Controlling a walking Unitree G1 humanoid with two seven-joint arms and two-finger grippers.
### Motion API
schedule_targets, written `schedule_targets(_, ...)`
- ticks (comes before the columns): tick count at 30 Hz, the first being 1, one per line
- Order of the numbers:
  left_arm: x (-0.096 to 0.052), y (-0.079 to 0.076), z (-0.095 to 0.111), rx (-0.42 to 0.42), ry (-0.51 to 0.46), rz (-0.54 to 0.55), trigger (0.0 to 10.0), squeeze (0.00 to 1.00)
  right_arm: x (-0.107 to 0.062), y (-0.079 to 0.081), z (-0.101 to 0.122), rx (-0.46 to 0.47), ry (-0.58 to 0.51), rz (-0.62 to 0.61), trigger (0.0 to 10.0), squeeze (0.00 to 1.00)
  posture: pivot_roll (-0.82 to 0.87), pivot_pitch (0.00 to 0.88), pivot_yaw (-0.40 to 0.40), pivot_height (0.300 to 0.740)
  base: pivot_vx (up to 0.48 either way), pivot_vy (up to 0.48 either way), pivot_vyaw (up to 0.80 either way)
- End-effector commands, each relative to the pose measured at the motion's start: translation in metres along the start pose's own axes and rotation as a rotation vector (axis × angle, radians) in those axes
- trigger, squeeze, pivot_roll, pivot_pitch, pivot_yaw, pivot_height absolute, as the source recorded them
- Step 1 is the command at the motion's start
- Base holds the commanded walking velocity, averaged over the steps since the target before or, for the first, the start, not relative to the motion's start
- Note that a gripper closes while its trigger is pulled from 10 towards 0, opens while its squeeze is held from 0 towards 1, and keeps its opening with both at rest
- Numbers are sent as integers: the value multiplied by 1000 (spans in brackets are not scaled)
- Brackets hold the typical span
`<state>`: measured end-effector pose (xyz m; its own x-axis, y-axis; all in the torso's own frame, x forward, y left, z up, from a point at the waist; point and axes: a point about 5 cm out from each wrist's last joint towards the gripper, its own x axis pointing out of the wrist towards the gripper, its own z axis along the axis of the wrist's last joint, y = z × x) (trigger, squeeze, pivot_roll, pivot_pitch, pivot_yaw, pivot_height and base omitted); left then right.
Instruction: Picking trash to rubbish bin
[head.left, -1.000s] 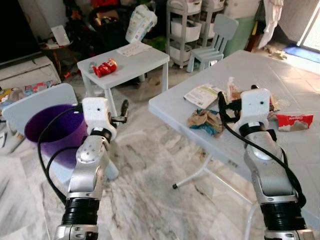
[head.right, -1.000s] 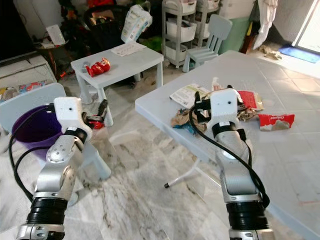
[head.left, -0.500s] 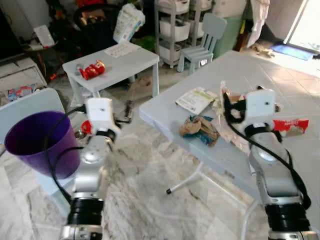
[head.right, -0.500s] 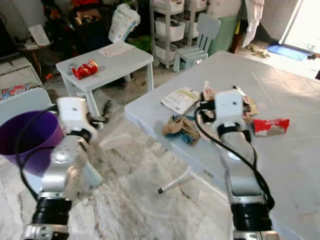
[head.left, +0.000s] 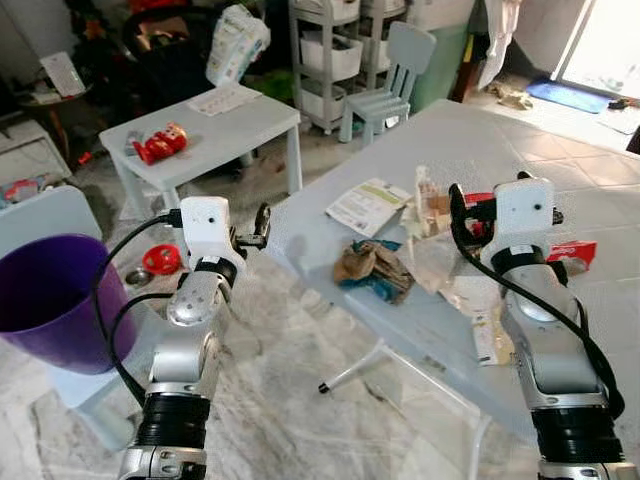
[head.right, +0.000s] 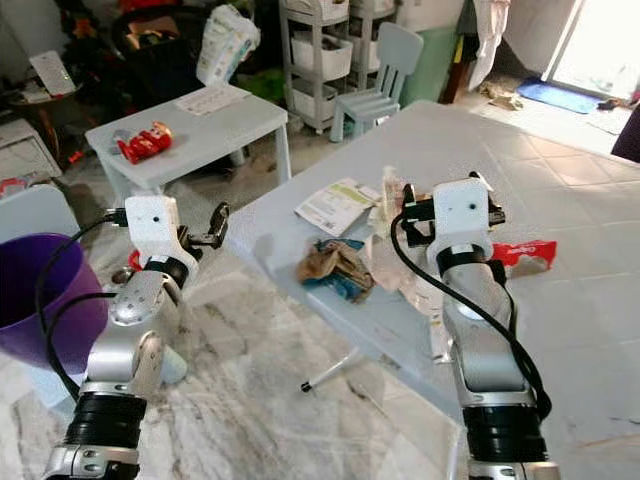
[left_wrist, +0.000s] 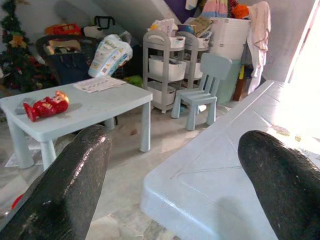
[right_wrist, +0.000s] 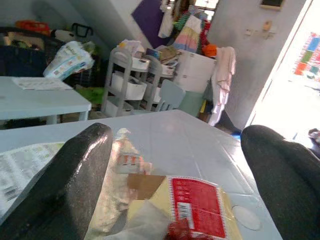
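Your trash lies heaped on the big table (head.left: 560, 170): a crumpled brown wrapper (head.left: 372, 266) near its front edge, a printed leaflet (head.left: 367, 205) behind that, and a red-labelled packet (right_wrist: 196, 205) with clear plastic just ahead of the right gripper (right_wrist: 175, 165), whose fingers stand wide with nothing between them. Bring it down over one piece only, then close. The left gripper (left_wrist: 175, 165), equally wide and empty, hovers off the table's corner. The purple bin (head.left: 45, 300) stands well left of the table, its rim cut off, so what it holds is probably not readable.
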<state>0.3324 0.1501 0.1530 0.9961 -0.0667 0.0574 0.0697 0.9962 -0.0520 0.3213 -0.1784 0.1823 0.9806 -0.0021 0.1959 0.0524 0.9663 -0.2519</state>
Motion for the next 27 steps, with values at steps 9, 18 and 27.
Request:
schedule_targets(9, 0, -2, -4, -6, 31, -41, 10000, 0, 2, 3, 3, 6, -2, 17, 10000, 0, -58, 4, -20, 740, 0, 0, -267)
schedule_targets(18, 3, 7, 1, -5, 17, -12, 10000, 0, 3, 5, 4, 3, -4, 21, 10000, 0, -54, 0, -19, 740, 0, 0, -800)
schedule_targets(27, 4, 9, -1, -7, 36, 0, 10000, 0, 3, 4, 3, 3, -1, 18, 10000, 0, -54, 0, -14, 740, 0, 0, -800)
